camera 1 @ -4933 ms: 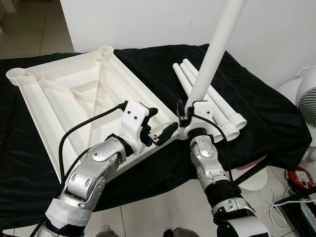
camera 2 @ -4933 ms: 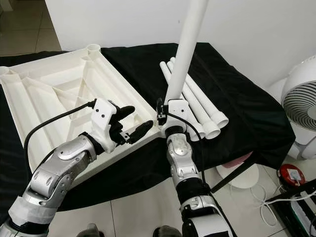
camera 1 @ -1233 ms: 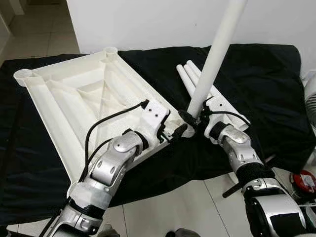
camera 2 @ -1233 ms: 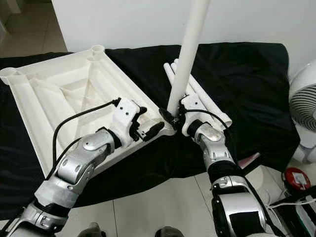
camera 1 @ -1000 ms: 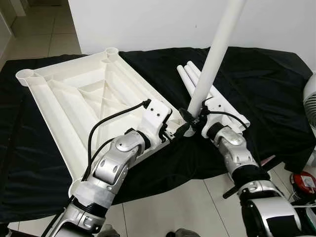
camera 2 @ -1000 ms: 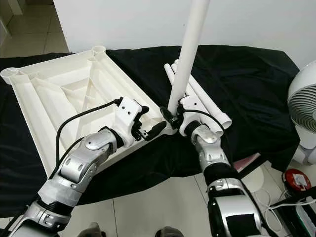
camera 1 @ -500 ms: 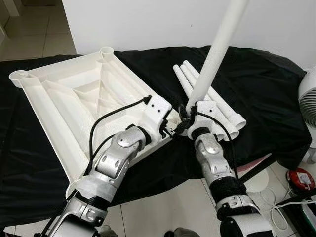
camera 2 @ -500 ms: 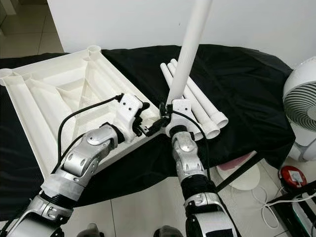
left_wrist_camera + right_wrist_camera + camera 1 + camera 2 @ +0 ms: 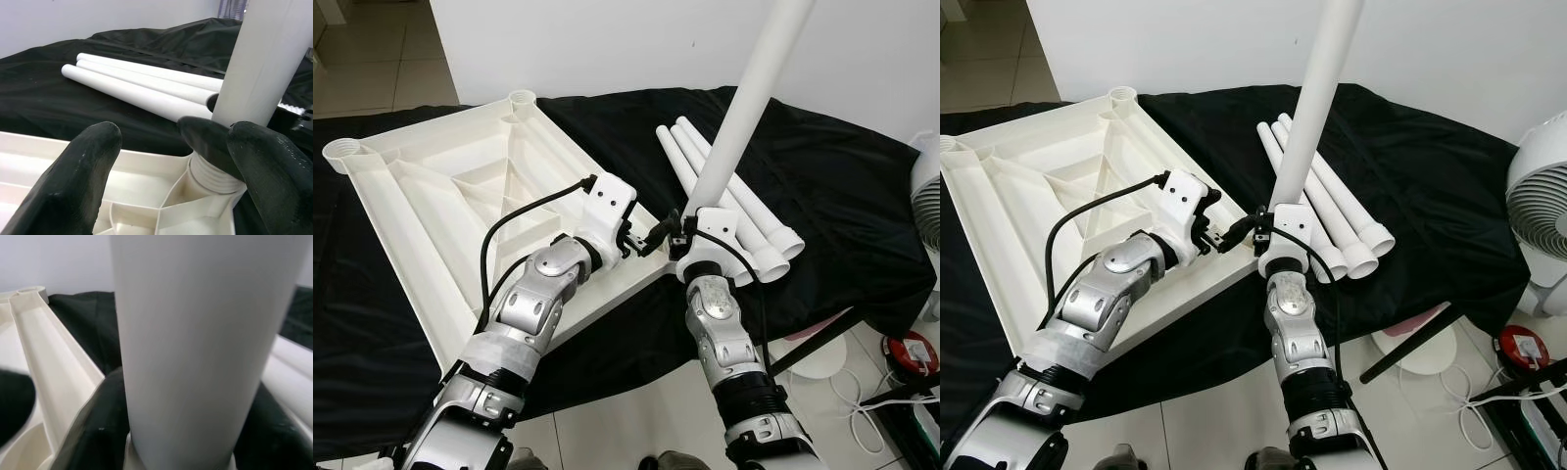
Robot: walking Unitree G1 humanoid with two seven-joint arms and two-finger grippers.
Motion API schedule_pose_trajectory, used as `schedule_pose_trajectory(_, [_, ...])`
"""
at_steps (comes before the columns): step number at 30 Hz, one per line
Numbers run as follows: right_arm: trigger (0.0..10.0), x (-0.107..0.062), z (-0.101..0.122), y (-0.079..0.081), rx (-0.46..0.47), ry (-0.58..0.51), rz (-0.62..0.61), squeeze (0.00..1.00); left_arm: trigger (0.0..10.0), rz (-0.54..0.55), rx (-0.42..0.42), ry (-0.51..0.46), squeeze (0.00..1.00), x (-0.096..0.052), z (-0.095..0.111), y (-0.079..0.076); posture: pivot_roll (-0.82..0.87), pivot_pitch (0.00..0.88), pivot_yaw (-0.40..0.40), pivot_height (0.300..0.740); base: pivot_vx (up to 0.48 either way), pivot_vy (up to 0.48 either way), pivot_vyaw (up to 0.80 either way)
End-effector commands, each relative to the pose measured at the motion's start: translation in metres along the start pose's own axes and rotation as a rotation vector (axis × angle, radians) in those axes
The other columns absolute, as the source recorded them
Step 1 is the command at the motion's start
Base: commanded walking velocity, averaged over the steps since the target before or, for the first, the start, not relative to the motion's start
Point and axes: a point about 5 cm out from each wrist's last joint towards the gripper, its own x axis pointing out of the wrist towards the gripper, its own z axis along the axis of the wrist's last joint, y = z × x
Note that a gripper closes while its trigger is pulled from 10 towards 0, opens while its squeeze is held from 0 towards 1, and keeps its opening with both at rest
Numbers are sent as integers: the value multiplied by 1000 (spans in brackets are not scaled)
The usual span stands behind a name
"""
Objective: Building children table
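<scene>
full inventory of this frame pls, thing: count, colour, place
tabletop: 1, white, upside down on the black cloth, ribbed underside up
upright leg: 1, white, standing in the tabletop's near right corner socket
spare legs: 3, white, lying side by side on the cloth right of the tabletop
cloth: 1, black, draped over the work surface
fan: 1, white, floor at far right
red object: 1, red, floor at lower right, beside white cables
left pincer: 1, black fingers, open at the corner socket
right pincer: 1, black fingers, shut on the upright leg's base
</scene>
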Motion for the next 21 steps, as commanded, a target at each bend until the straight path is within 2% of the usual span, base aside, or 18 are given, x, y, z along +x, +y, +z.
schedule_pose_trajectory(1, [10000,-7,-9,0,1,38,15,1000,10000,5,2,0,0,-1,1,4,-15,0,-18,740,0,0,0])
schedule_pose_trajectory(3, [10000,-8,-4,-1,4,-2,38,1000,10000,12,-5,-2,0,-3,1,5,-18,0,-6,740,0,0,0])
schedule_pose_trajectory(5, [10000,-7,4,-9,21,-58,83,1000,10000,0,-9,-4,0,-5,0,4,-21,0,10,740,0,0,0])
schedule_pose_trajectory(6, [10000,-5,5,-14,42,-64,101,1000,10000,-17,-2,-3,0,-5,0,2,-19,0,13,740,0,0,0])
schedule_pose_trajectory(7, [10000,-4,5,-19,17,-67,116,1000,10000,-37,9,0,0,-5,0,1,-17,0,15,740,0,0,0])
schedule_pose_trajectory(15, [10000,3,10,-36,-18,-69,151,1000,10000,-83,72,-1,0,-3,3,-2,-13,0,17,740,0,0,0])
schedule_pose_trajectory(17, [10000,4,9,-38,-20,-55,195,961,10000,-88,71,-2,0,-3,4,-2,-12,0,18,740,0,0,0])
schedule_pose_trajectory(18, [10000,3,9,-38,-19,-52,228,0,10000,-92,72,3,0,-2,3,-2,-10,0,20,740,0,0,0])
schedule_pose_trajectory(21, [10000,2,10,-39,-27,-53,258,0,10000,-99,71,5,0,-3,3,-4,-9,0,20,740,0,0,0])
